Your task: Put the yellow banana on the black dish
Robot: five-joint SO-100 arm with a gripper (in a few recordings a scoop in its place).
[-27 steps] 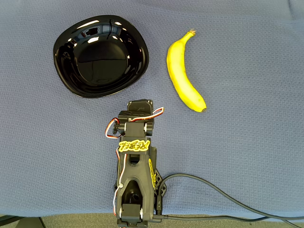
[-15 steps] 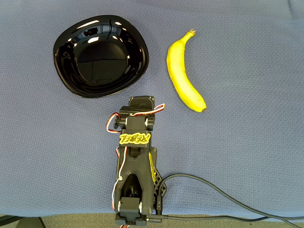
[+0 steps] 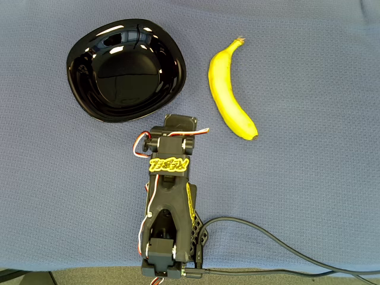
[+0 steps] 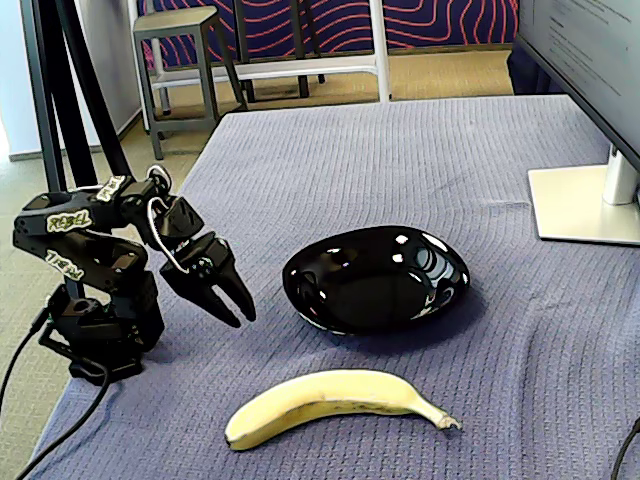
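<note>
One fixed view shows the hand seemingly slightly open, above cloth, overhead hiding its fingers.

A blue-grey woven cloth covers the table. A monitor stand sits at its right edge; a stool stands behind.

Arm folded low — gripper slightly parted, empty.

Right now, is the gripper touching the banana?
Apart. In the fixed view the gripper hangs above the cloth with bare fabric between it and the yellow banana; the overhead view shows the same gap.
</note>
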